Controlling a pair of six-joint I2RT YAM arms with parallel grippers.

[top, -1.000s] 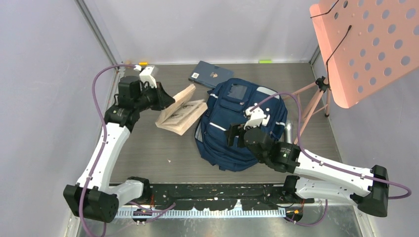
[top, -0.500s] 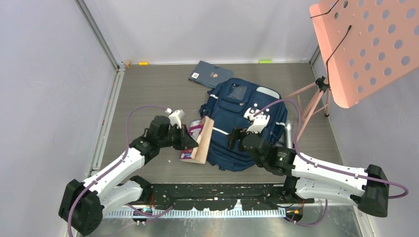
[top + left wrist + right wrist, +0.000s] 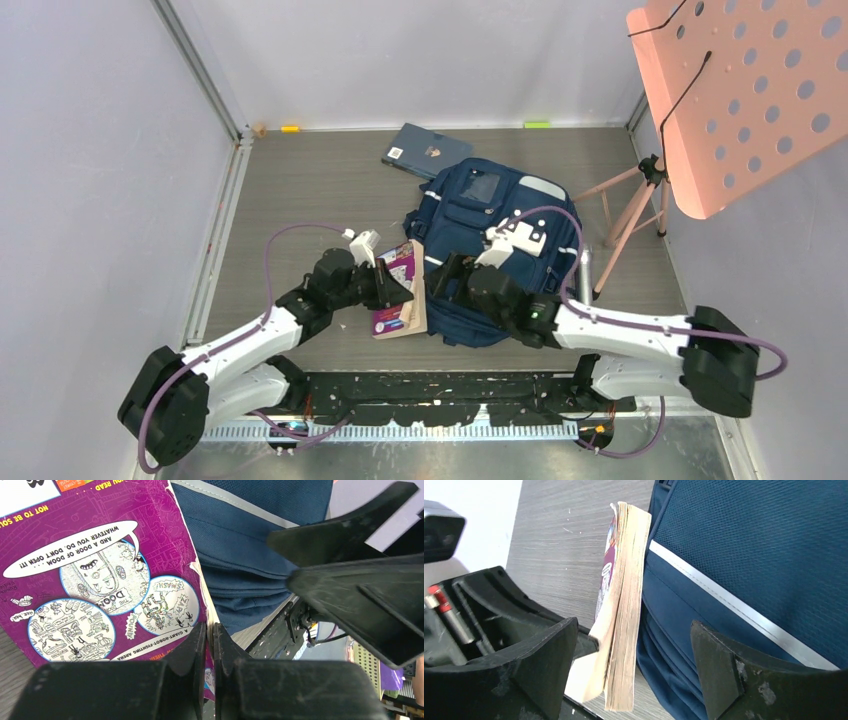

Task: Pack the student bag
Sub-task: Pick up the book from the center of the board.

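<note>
The navy student bag (image 3: 490, 215) lies flat on the grey floor, with reflective stripes and white patches; it also shows in the right wrist view (image 3: 754, 555). My left gripper (image 3: 402, 293) is shut on the cover of a purple paperback comic book (image 3: 398, 290) and holds it on edge against the bag's left side. The book's cover (image 3: 100, 575) fills the left wrist view, and its yellowed pages (image 3: 624, 610) show in the right wrist view. My right gripper (image 3: 438, 278) is open, with the book still ahead of its jaws.
A dark blue book (image 3: 425, 150) lies on the floor behind the bag. A pink perforated music stand (image 3: 730, 90) on a tripod (image 3: 630, 205) stands at the right. A metal cylinder (image 3: 585, 265) lies by the bag's right side. Walls close in on three sides.
My left gripper has lowered the book by the bag's left edge. My right gripper has swung left over the bag toward the book.
</note>
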